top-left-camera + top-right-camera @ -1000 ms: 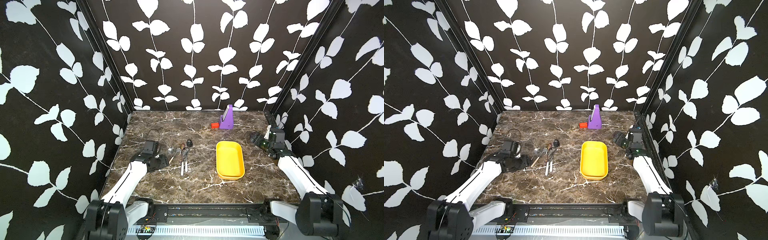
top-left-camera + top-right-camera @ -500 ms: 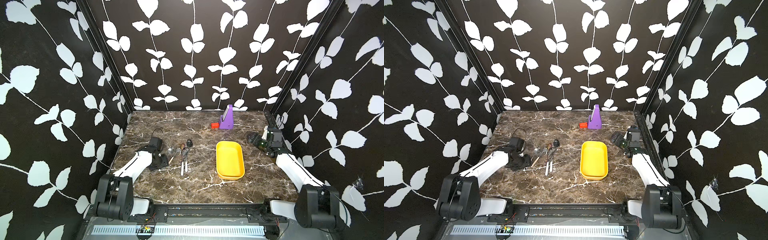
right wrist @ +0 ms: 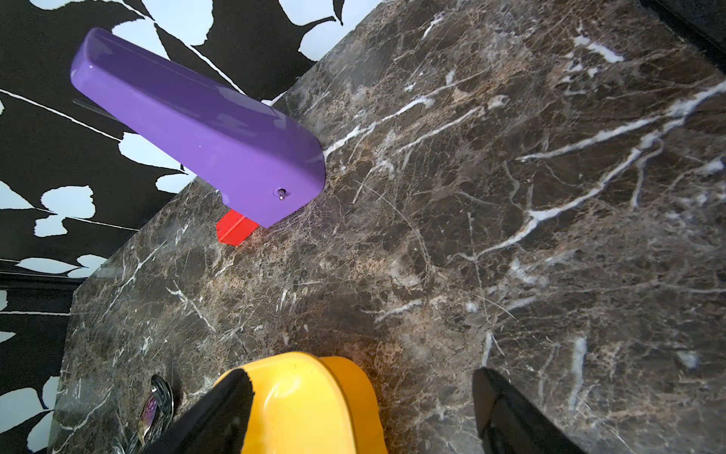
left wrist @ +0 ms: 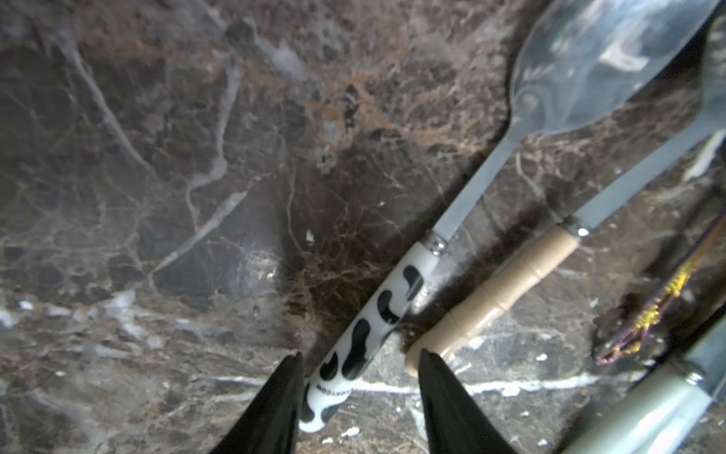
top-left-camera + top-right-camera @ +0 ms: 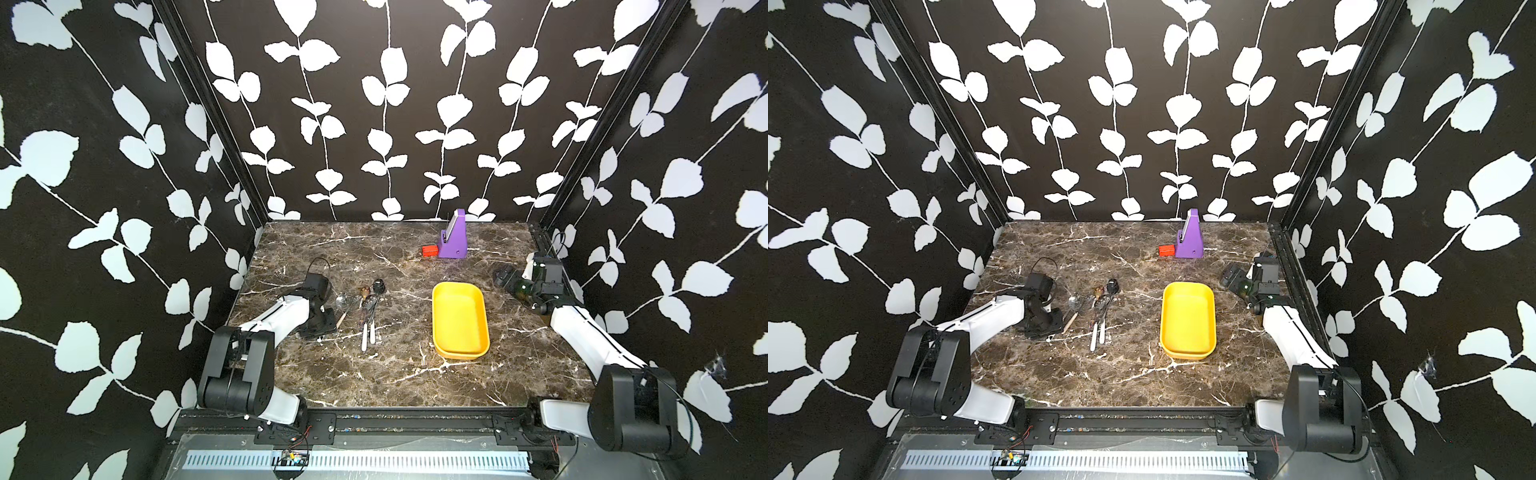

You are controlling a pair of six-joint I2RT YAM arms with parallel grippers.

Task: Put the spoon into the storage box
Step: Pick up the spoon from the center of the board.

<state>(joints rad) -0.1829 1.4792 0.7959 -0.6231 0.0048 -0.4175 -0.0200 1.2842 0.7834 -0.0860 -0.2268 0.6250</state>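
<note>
**Left hand astride the cow-spotted spoon, storage box off to its right**

We find the left hand (image 4: 359,355) down at the tabletop (image 5: 395,374), with its two black fingers (image 4: 283,397) set on either side of the handle end of the cow-spotted spoon (image 4: 393,302). The hand is released, not clenched. One finger sits right against the white-and-black handle. The other stands off it with a strip of marble showing between, close to the butt of a wooden-handled fork (image 4: 506,283) that lies alongside, nearly parallel.

The cow-spotted spoon lies flat on the tabletop, outside the box. In both top views we make out only its shiny bowl, just past the hand. The handle is hidden beneath the hand.

To the right of these two lies a loose bunch of further cutlery, among them two pale-handled pieces (image 5: 368,336) side by side.

The storage box (image 5: 459,324), bright yellow and shallow, sits to the right of that bunch, well apart from the spoon, with its long side running front to back.

The right hand (image 3: 359,375) hangs near the right edge of the tabletop, beyond the box's far right corner and clear of it. Its fingers are spread wide and grasp nothing.

Near the back wall a purple wedge-shaped stand (image 5: 453,239) stands upright, with a small red block (image 5: 430,250) just beside it on its left.
</note>
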